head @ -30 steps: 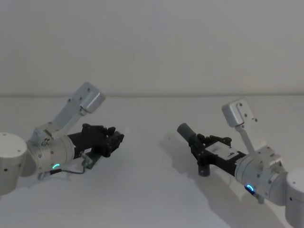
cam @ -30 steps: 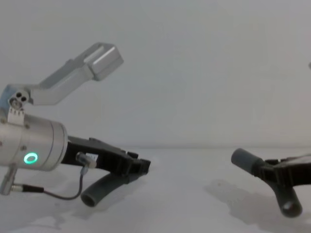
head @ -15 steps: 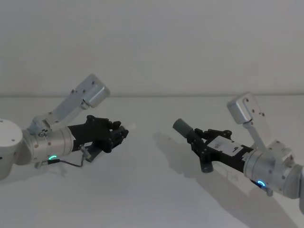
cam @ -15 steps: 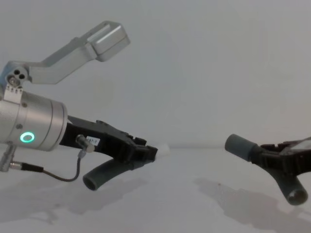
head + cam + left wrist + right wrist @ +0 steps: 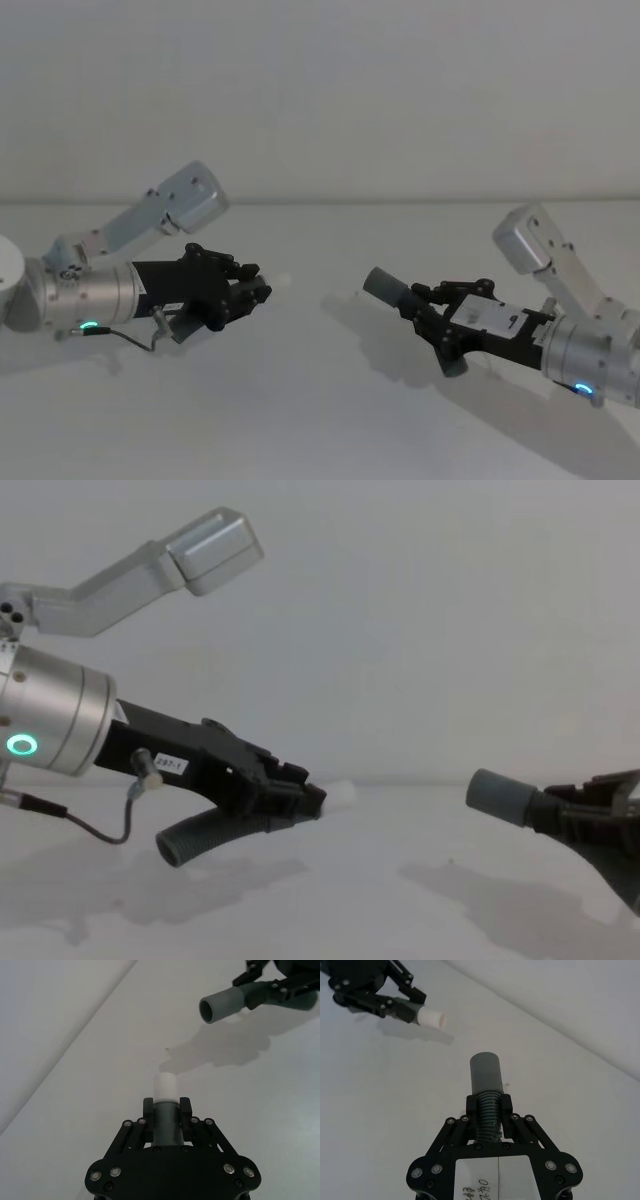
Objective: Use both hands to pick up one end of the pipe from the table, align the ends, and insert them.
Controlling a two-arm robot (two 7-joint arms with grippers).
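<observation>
— Grey ribbed left piece: clamped in the left gripper, above the table. The right piece: clamped in the right gripper, likewise lifted.
— Joined?
— No. Their ends face, well apart; aligning and inserting remain, I judge.
— Views differ?
— Left wrist view shows the right cuff's hollow mouth; chest view shows it side-on.

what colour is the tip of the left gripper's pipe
Tip is white; clearest in left wrist view.
</observation>
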